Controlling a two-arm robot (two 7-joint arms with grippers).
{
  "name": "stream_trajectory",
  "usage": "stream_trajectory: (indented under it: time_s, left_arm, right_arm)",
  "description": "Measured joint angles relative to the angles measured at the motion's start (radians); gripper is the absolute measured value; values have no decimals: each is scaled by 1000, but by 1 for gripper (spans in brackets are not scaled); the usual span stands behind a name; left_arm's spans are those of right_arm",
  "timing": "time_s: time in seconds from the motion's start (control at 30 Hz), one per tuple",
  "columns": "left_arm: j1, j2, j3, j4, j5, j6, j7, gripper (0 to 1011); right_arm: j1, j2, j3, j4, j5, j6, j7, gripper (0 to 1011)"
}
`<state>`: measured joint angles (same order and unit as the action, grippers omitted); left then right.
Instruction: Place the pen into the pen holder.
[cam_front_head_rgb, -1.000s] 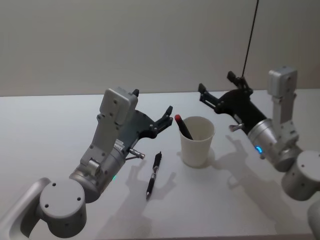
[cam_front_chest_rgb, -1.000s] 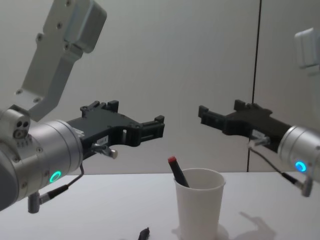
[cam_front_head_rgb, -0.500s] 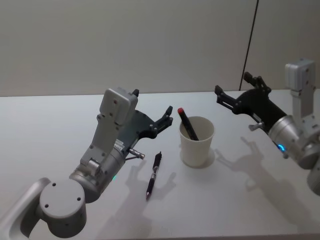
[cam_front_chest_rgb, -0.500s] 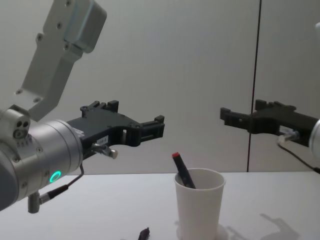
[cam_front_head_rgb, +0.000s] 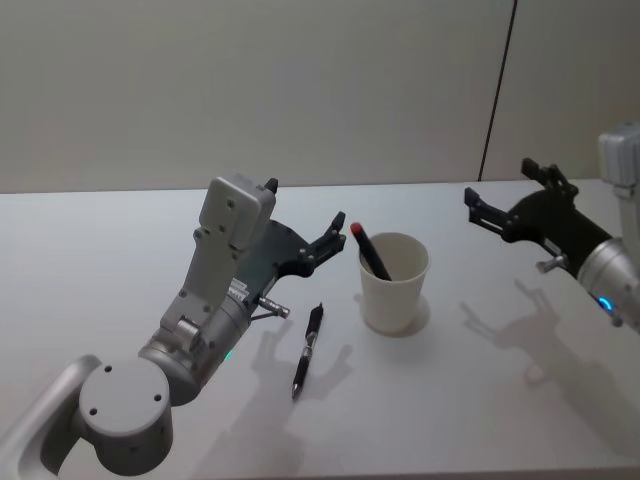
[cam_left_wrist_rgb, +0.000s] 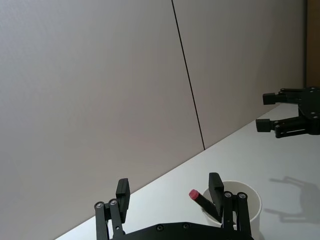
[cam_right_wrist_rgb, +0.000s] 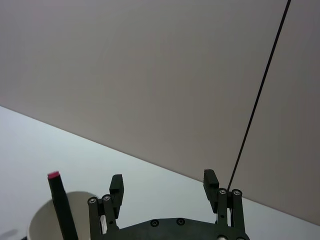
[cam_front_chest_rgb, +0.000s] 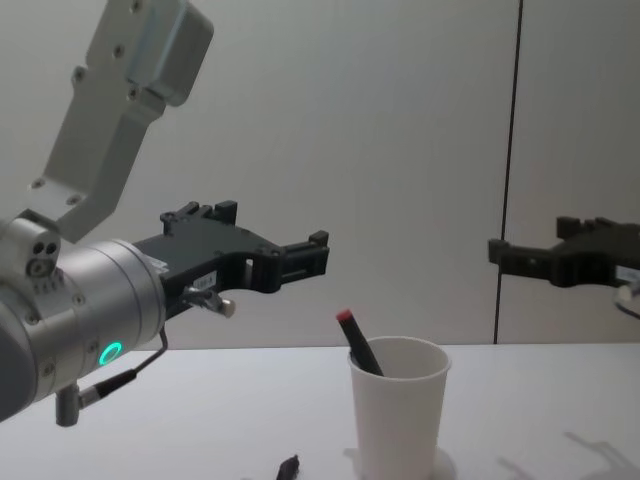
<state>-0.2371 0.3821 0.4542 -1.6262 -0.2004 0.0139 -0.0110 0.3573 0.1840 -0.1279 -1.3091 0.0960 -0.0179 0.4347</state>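
View from my remote station. The pen holder, a plain white paper cup, stands upright near the middle of the table. A dark pen with a red cap stands inside it, leaning against the rim on the robot's left side with its cap above the rim. A second pen, black, lies flat on the table just to the left of the cup and nearer the front edge; it is apart from the cup, and neither gripper touches it.

The left gripper hangs above the table just to the left of the cup. I see its two fingers spread wide with nothing between them, and its right fingertip is close to the red cap without touching it. The right gripper hangs above the table toward the right edge, well apart from the cup. Its fingers are also spread wide and it holds nothing. In the chest view both grippers sit higher than the cup's rim.
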Motion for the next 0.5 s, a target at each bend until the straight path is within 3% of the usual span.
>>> stream_trajectory:
  time_s: [0.5]
  left_arm:
    - [0,0,0,0,0,0,0,1004]
  right_arm:
    - [-51,39,22,-57,-17,65,7,1002]
